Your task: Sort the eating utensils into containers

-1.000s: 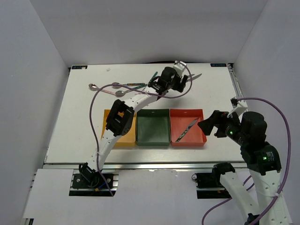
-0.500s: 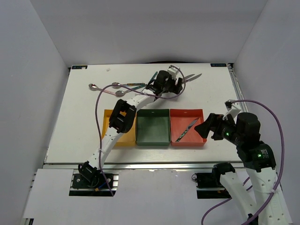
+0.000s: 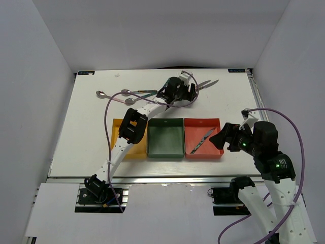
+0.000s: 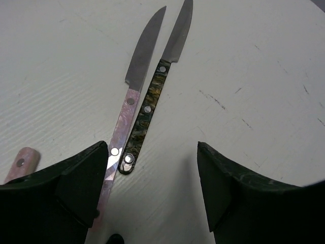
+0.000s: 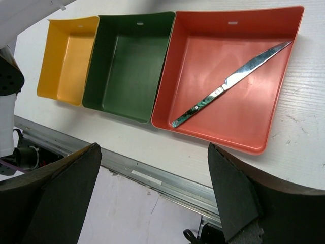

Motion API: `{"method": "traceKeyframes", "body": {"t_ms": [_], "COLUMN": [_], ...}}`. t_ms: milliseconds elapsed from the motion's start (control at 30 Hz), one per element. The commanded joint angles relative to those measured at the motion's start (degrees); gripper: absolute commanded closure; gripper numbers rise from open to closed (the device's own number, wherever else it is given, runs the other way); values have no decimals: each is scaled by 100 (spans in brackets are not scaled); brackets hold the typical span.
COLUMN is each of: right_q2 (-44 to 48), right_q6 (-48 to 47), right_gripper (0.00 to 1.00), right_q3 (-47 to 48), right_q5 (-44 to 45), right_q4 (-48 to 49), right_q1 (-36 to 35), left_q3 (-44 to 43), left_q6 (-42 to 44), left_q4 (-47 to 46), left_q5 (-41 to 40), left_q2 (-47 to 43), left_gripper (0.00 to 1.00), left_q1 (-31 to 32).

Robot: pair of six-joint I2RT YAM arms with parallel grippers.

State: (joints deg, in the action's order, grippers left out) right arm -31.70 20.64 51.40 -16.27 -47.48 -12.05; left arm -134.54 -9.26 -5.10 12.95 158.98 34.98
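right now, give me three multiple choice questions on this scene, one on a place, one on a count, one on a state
1. Which tray holds the knife?
A. yellow
B. green
C. red

2. How many knives lie on the table under the left claw?
A. one
B. two
C. four

3. The left claw is:
A. open
B. shut on a knife
C. shut on a spoon

Answers:
1 C: the knife lies slantwise in the red tray.
2 B: a pink-handled knife and a dark-handled knife lie side by side.
3 A: it gapes wide and grips nothing.
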Motion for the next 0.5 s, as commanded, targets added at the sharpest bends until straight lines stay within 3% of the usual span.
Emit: {"method": "traceKeyframes", "body": {"t_ms": [0,167,467], "right_q2": [-47,-11,-38], "right_q6": [27,36,45], "right_gripper": [11,11,11], "right_q3": [-24,-138,-244], "right_q5": [-60,-34,-78], "right_q4": [249,266,389], "right_q1": [19,19,10], "left_q3": [-239,-143,121], "left_q6": [-59,126,837], "left_q4": [-140,0,773], "left_q5": [50,-257,-56], "left_q2": [54,20,-261], "left_gripper": [21,26,26], "left_q1": [9,0,-123]}}
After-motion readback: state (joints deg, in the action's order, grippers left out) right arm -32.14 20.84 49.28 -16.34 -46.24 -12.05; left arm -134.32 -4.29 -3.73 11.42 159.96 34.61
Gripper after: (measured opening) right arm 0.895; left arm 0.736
